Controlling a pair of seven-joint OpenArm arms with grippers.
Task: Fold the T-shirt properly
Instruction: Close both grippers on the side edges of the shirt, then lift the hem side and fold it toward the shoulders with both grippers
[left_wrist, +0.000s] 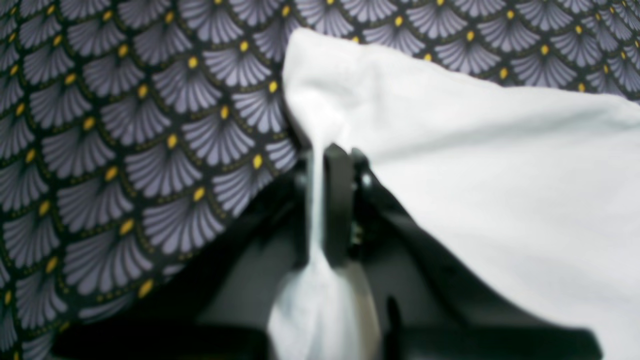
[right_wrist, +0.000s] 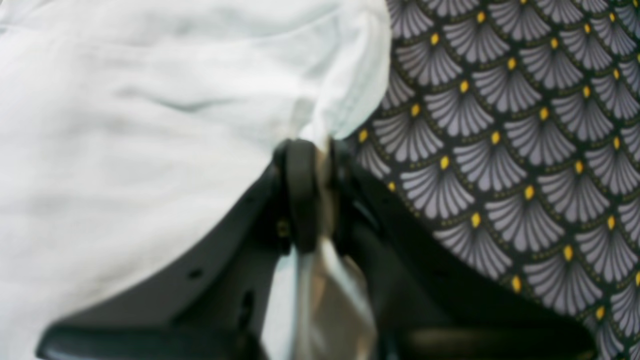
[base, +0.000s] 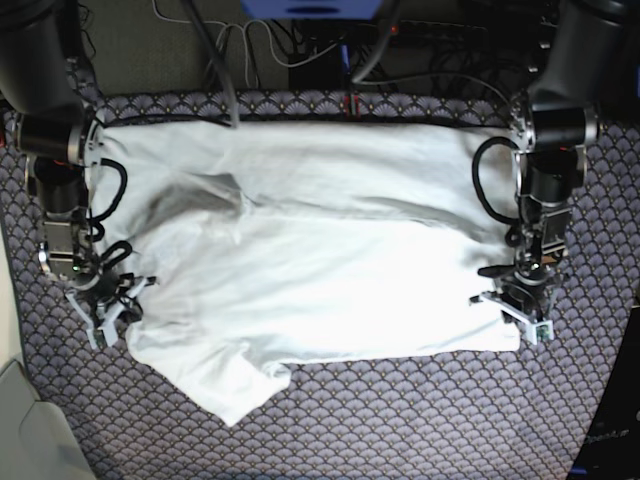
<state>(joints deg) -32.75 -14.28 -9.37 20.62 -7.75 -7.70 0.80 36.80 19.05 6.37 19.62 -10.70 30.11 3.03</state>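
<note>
Clamped on a pinch of shirt (left_wrist: 500, 175) cloth: left gripper (left_wrist: 325, 165), at the edge nearest its camera. Likewise pinching a hem fold: right gripper (right_wrist: 320, 150). Spread wide and wrinkled across the patterned cloth (base: 400, 420), between both grippers, one sleeve trailing toward the near edge.

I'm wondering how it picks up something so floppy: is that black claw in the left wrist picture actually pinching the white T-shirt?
Yes, the left gripper is closed with a strip of the white T-shirt squeezed between its fingers.
</note>
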